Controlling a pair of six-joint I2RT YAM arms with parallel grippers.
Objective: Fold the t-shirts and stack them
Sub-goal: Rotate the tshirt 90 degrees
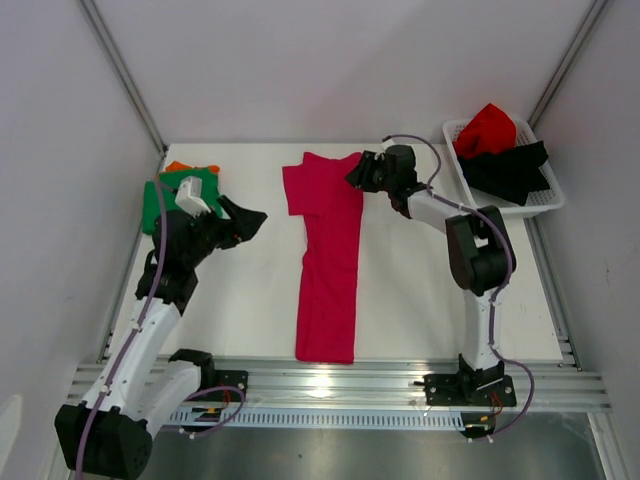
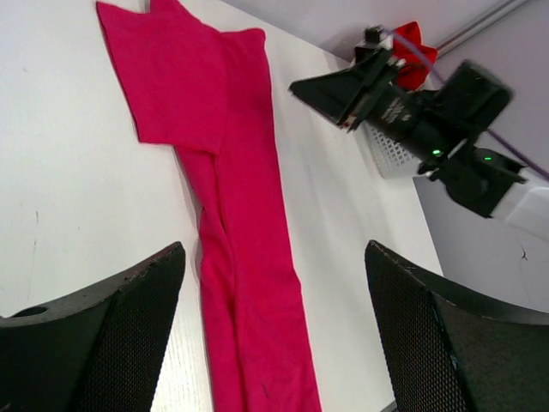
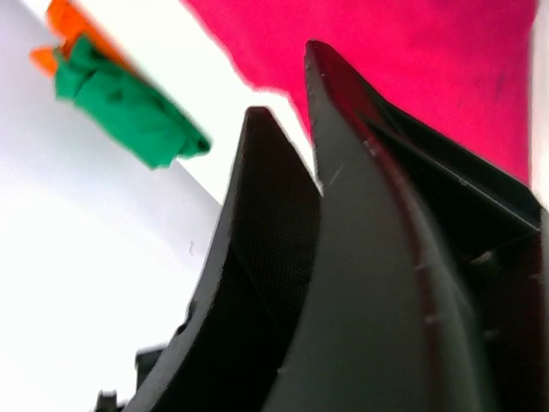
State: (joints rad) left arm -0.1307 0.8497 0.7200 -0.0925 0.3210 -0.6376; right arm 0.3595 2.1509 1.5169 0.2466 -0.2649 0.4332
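**Table layout, left to right**

Pile (image 1: 160, 200) of shirts sits at the far left corner of the table (image 1: 250, 300); long shirt (image 1: 328, 262) lies mid-table, running from far edge to near edge; basket (image 1: 553, 195) sits at the far right corner, two more shirts (image 1: 505, 170) in it, one behind the other; left gripper (image 1: 245, 222) is between pile and long shirt; right gripper (image 1: 358, 172) is at the long shirt's far right edge.

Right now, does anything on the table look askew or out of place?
Yes: the magenta-pink cloth t-shirt lies folded into a long narrow strip, but one sleeve juts out sideways at its far end, toward the left.
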